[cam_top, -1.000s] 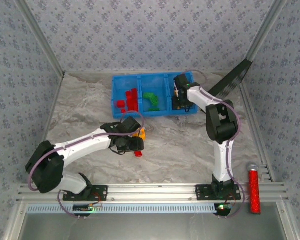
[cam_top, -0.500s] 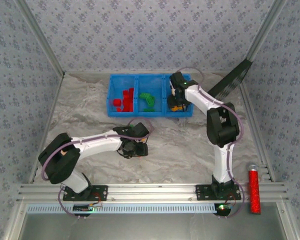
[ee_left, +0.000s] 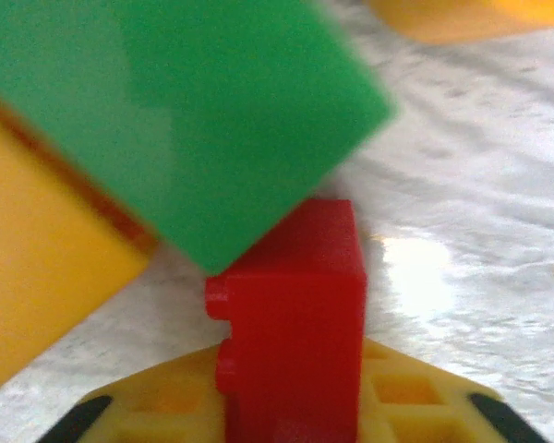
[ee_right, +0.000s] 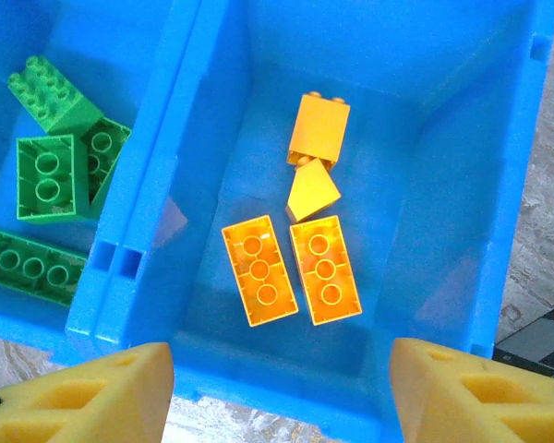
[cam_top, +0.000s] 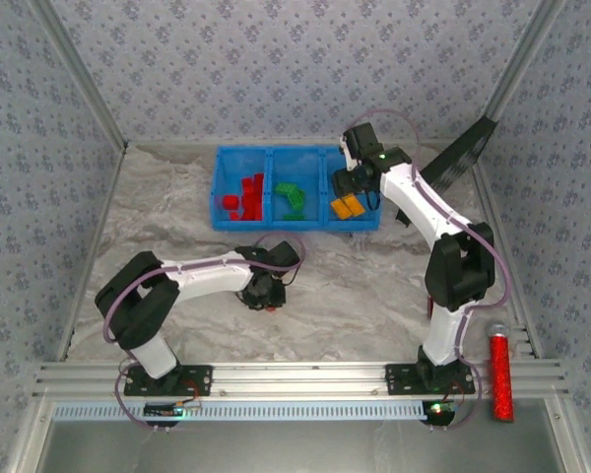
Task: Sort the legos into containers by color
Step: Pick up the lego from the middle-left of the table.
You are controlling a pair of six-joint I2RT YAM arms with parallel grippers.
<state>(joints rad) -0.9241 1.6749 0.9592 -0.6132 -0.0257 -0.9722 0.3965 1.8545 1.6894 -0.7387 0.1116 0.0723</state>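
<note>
My left gripper [cam_top: 265, 293] is low over the marble table, shut on a red lego [ee_left: 291, 314] that stands between its yellow pads [ee_left: 415, 397]. Close around it lie a green lego [ee_left: 185, 111] and yellow-orange legos [ee_left: 37, 277]. The blue tray [cam_top: 217, 187] holds red legos [cam_top: 246, 195] in its left container, green legos [cam_top: 294, 197] in the middle one and orange legos [cam_top: 347, 206] in the right one. My right gripper [cam_top: 360, 175] hangs open above the right container. Several orange legos [ee_right: 258, 269] lie below its empty fingers [ee_right: 83, 397].
A long red studded cylinder [cam_top: 497, 372] lies at the front right by the rail. A black flat panel [cam_top: 458, 158] leans to the right of the tray. Patterned walls close in the left, back and right sides.
The left gripper moved down over the loose bricks and shut on the red lego. The right gripper rose out of the right container, leaving orange legos there.
</note>
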